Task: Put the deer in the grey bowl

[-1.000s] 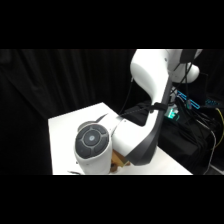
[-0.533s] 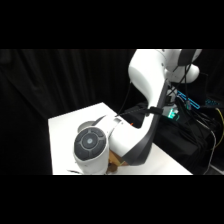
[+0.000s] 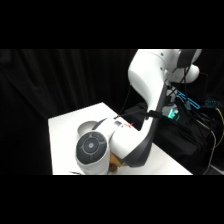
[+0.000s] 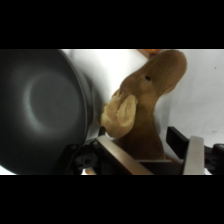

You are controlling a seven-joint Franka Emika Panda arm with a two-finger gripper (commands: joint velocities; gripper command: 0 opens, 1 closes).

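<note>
Side view first: the white arm (image 3: 137, 137) folds down low over the white surface (image 3: 65, 135), filling the lower middle of the frame, with a grey bowl (image 3: 86, 126) just peeking out behind it and a sliver of the brown deer (image 3: 115, 162) showing under the arm near the bottom edge. The claw itself is hidden there. Wrist view: the deer (image 4: 147, 100) sits right of centre, head toward the upper right, touching the rim of a dark bowl (image 4: 42, 107) that fills the left side. The claw (image 4: 150, 159) at the bottom is open around the deer's body.
</note>
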